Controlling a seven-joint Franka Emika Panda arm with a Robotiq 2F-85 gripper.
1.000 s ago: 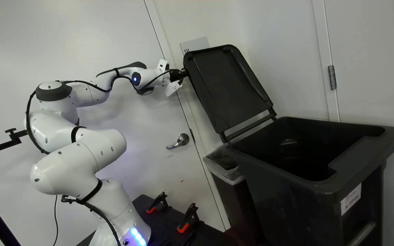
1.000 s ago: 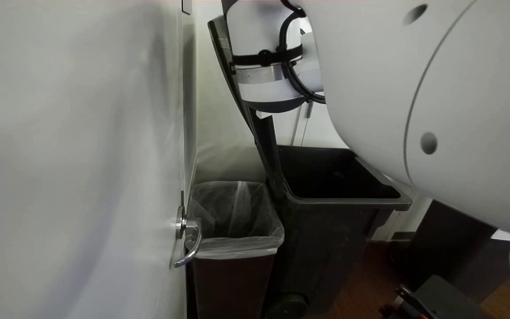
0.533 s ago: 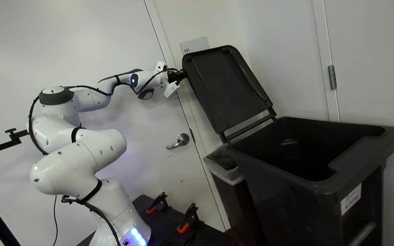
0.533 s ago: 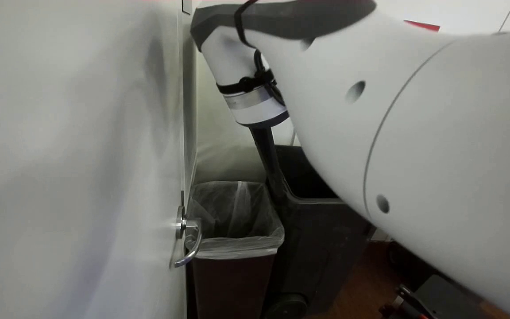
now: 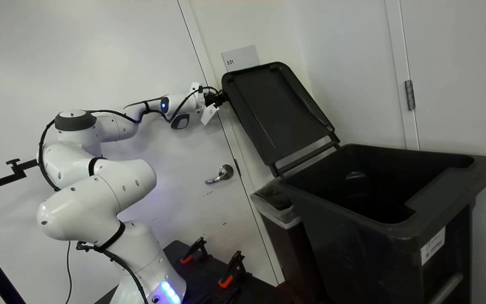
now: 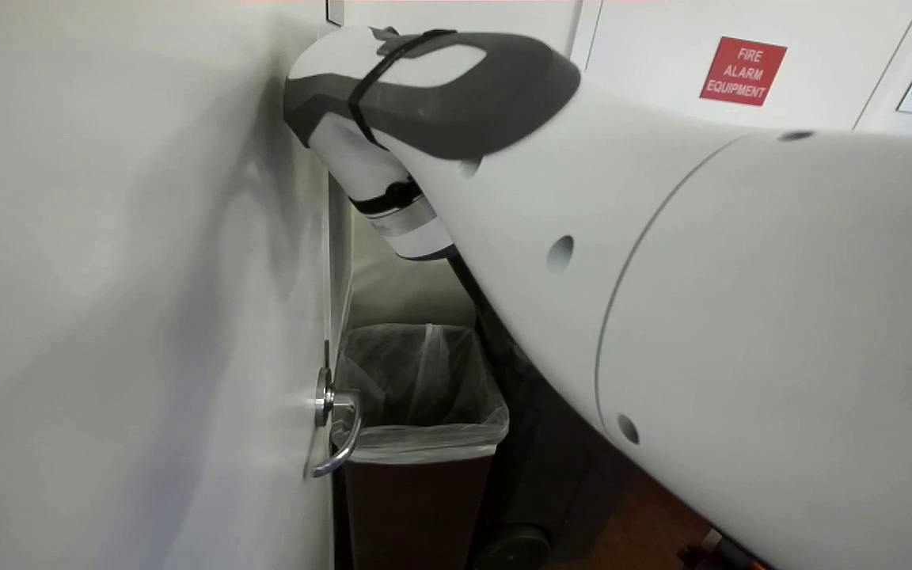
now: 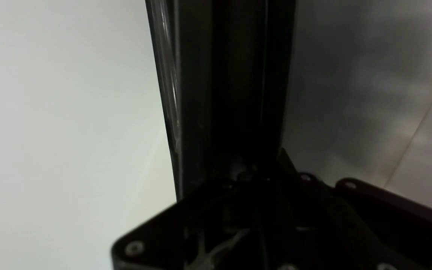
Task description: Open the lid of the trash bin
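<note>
The trash bin (image 5: 369, 257) stands uncovered beside 1 lined bin (image 6: 420, 507), over which its hinged lid (image 5: 279, 114) leans back past upright. The lid could drop there if the gripper (image 5: 222, 97) at its edge slips; I cannot tell whether the dark jaws clamp it.

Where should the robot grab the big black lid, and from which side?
Probably by the raised rim of the lid, near its upper corner, coming from the side of the arm, where the gripper is. The lid stands tilted open, so that edge faces the arm, and gripping far from the hinge bar should make swinging easier.
</note>
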